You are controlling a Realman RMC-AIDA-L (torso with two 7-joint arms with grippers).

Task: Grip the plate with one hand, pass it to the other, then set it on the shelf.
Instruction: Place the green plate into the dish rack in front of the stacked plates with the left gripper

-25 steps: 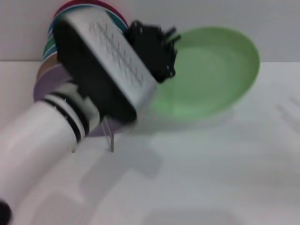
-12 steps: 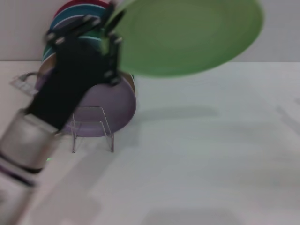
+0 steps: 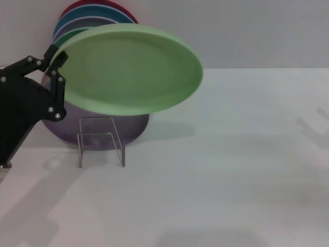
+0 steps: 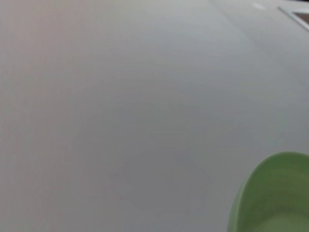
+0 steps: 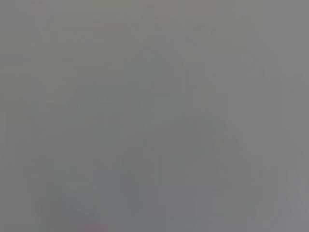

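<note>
The light mint-green plate (image 3: pixel 128 69) hangs tilted in the air in the head view, in front of and above the metal wire rack (image 3: pixel 101 141). My left gripper (image 3: pixel 55 77) is shut on the plate's left rim, its black fingers (image 3: pixel 51 98) reaching in from the left edge. A part of the plate's rim also shows in the left wrist view (image 4: pixel 275 195). My right gripper is out of view; the right wrist view shows only flat grey.
Several plates stand behind the rack at the back left: a lilac one (image 3: pixel 133 126) nearest, then dark green (image 3: pixel 67 37), blue (image 3: pixel 77 15) and red (image 3: pixel 90 4). The white tabletop (image 3: pixel 231 154) stretches to the right and front.
My left arm has pulled back to the left and out of the frame's middle. The plate has come leftward with it, from the top right to above the rack.
</note>
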